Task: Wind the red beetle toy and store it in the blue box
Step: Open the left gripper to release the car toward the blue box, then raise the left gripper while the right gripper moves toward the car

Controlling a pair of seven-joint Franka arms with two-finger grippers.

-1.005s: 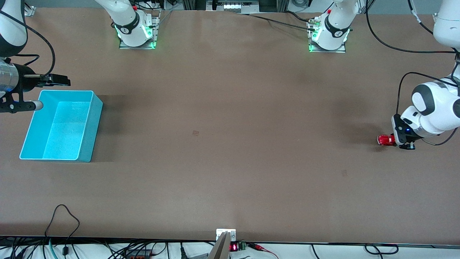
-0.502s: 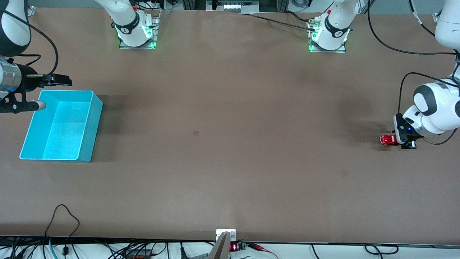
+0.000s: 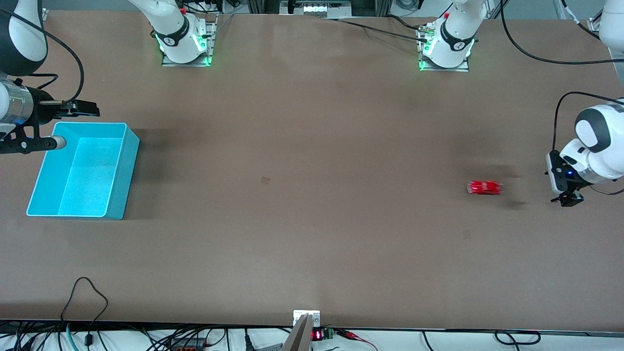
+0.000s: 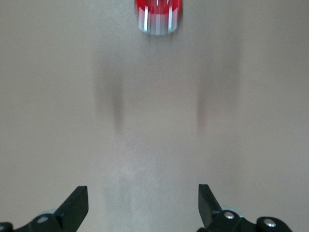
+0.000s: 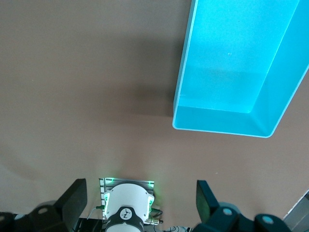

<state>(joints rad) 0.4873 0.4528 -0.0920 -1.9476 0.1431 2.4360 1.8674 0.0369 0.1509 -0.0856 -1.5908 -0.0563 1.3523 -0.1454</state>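
- You are looking at the beetle (image 3: 484, 187) lying free on the table (image 3: 312, 195) toward the left arm's end, well apart from the box (image 3: 34, 207); it is showing blurred, so I judge it is rolling, which suggests the winding is done.
- Your left gripper (image 3: 568, 197) is hovering low over the table near the beetle, toward the table's end, with its jaws standing wide and gripping nothing; in the left wrist view the fingertips (image 4: 75, 205) are framing bare table, with the beetle (image 4: 158, 17) apart from them.
- Your right gripper (image 3: 73, 124) is waiting over the box's rim at the right arm's end, jaws spread and empty; its wrist view is looking down into the box (image 5: 181, 92), which is holding nothing.
- You are still facing the storing step: the beetle is needing to be picked up once it stops, carried across, and dropped into the box.
- You are not getting any readable brand or label on the beetle or box; the marks on the arm bases are too small to read.
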